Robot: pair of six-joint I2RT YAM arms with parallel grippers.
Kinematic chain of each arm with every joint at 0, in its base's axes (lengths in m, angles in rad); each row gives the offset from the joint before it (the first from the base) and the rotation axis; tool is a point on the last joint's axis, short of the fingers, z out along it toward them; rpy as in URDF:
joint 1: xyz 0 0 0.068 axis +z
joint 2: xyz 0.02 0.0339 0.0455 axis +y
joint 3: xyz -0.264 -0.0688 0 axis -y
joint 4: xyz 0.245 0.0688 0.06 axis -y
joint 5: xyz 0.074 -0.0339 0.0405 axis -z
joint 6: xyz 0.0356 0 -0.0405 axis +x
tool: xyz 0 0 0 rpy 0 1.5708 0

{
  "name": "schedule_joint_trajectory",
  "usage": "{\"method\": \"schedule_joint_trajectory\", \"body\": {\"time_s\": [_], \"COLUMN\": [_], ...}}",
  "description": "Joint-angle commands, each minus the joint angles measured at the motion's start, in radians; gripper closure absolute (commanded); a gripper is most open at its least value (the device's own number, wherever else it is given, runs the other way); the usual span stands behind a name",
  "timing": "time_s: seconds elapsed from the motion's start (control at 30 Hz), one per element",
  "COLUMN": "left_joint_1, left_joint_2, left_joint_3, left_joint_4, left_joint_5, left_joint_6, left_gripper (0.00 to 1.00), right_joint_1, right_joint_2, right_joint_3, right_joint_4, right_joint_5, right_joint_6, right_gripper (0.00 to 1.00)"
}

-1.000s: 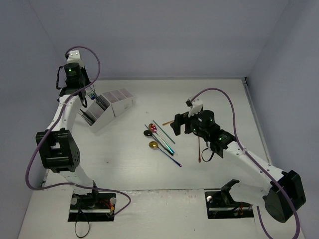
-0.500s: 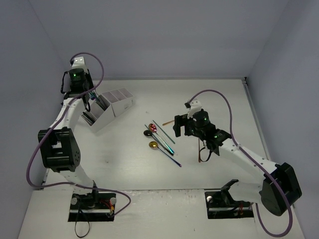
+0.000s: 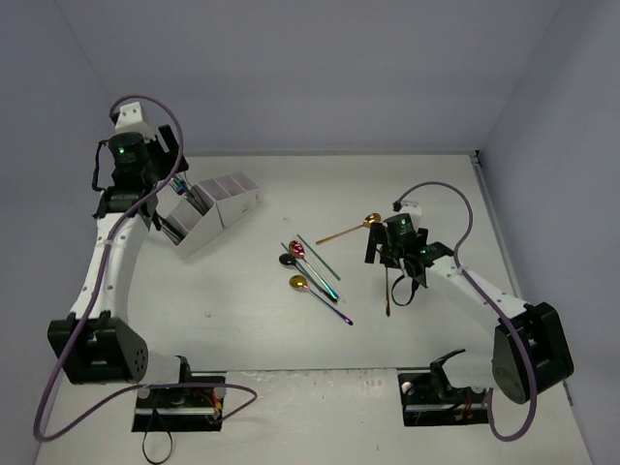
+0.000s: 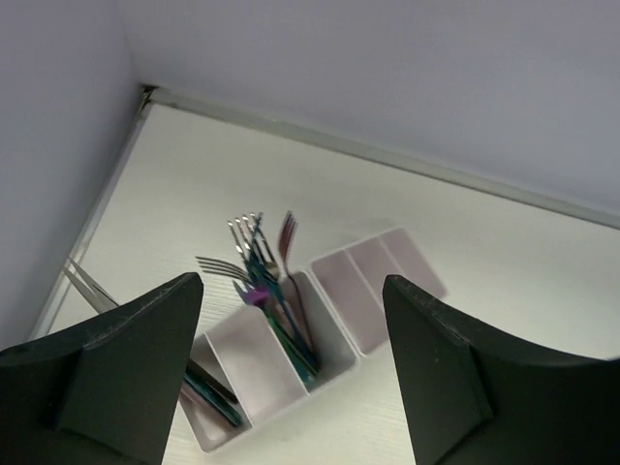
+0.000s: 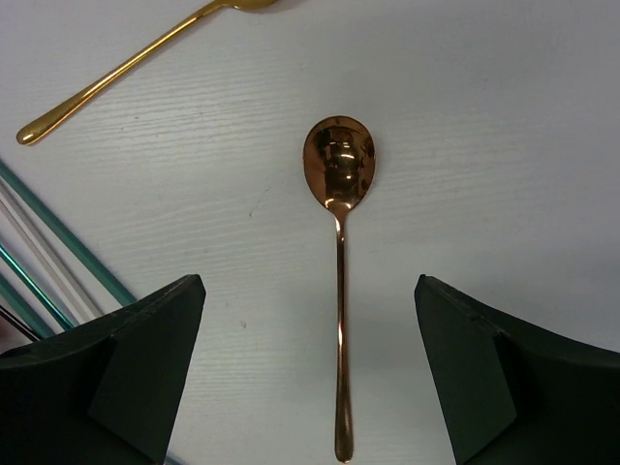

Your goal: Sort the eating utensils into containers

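Observation:
The containers are one white stepped caddy at the back left. Several forks stand in its second compartment and dark utensils lie in the lowest one. My left gripper hangs open above the caddy's left end, holding nothing. A copper spoon lies bowl-away on the table, and my right gripper is open just above its handle, one finger on each side. In the top view the right gripper sits over that spoon.
A gold spoon lies left of the right gripper. Several more utensils, spoons and thin teal sticks, lie mid-table. Teal sticks show at the right wrist view's left edge. The caddy's three upper compartments hold nothing.
My left gripper has opened and risen above the caddy. The right gripper has shifted right, off the gold spoon and over the copper spoon.

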Motion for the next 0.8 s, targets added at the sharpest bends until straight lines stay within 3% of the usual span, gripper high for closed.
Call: {"method": "schedule_joint_trajectory", "body": {"time_s": [0.0,0.17,0.37,0.63,0.77], "left_joint_1": [-0.011,-0.033,-0.107,-0.182,-0.186], "left_joint_2": [-0.196,-0.395,-0.557,-0.578,-0.557], "left_joint_3": [-0.144,-0.377,-0.521,-0.577,-0.583], "left_joint_4": [-0.11,-0.168,-0.184,-0.179,-0.179], "left_joint_5": [0.134,0.189,0.237,0.215,0.214], "left_joint_6": [-0.086,-0.082,-0.06,-0.038,-0.034], "left_gripper": [0.27,0.27,0.27,0.27,0.27], "right_joint_1": [-0.026,-0.04,-0.048,-0.062,-0.061], "right_joint_2": [0.073,0.147,0.216,0.284,0.31], "right_joint_3": [0.051,0.053,0.052,0.055,0.056], "right_joint_4": [-0.015,-0.014,-0.012,-0.01,-0.01], "right_joint_5": [-0.038,-0.049,-0.047,-0.055,-0.052], "right_joint_6": [0.042,0.049,0.055,0.046,0.039], "right_gripper": [0.15,0.25,0.42,0.57,0.73]}}
